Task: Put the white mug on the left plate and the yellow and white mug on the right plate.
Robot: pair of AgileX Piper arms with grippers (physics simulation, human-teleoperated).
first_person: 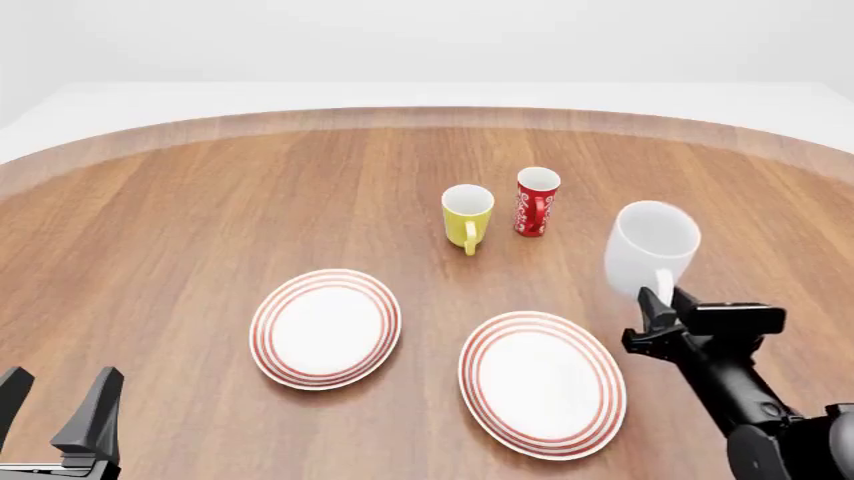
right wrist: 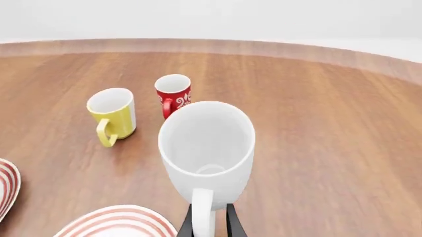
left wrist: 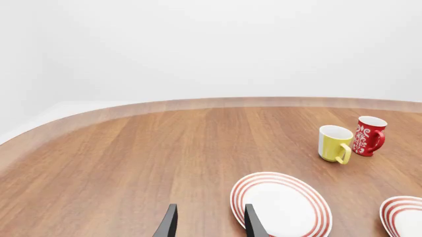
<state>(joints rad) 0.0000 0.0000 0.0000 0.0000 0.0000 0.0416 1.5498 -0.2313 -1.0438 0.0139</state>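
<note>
Wood table (first_person: 200, 200), 3 mugs, 2 plates, right hand (first_person: 658, 312) pinching white mug (first_person: 651, 247) handle, left hand (first_person: 60, 405) spread.

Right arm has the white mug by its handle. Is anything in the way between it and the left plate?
The right plate lies between the white mug, held by the right gripper, and the left plate. It is flat, so a lifted carry should pass over it.
</note>
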